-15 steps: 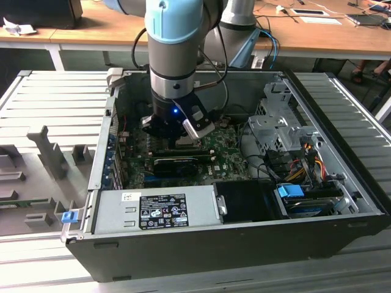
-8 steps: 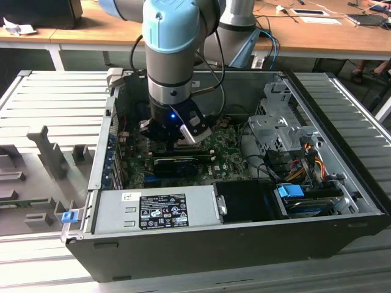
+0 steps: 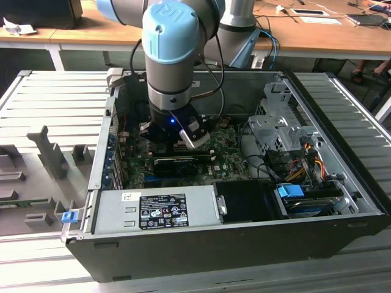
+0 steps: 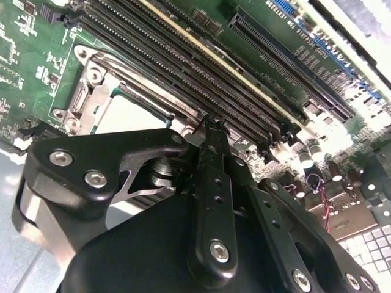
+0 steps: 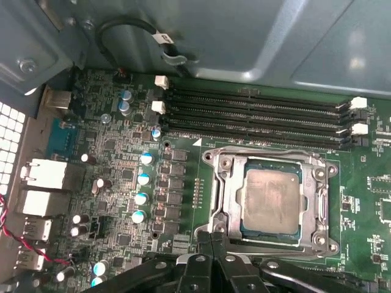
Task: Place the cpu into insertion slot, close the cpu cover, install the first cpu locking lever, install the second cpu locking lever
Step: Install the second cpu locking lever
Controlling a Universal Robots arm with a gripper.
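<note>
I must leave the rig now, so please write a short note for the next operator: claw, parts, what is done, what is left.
Claw: shut, tips at the edge of the cover; I cannot tell whether it pinches anything.
Cpu: lying flat in the slot, with the cover down around it.
Done: cpu placed, cover closed.
Left: the levers; I cannot tell whether either is locked.

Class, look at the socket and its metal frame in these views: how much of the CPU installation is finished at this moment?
Done: the cpu lies in the insertion slot, and the cpu cover appears closed flat around it. In hand: the gripper, fingers together, sits at the socket's edge; whether it pinches anything I cannot tell. Left: whether either locking lever is latched cannot be told from these views.
</note>
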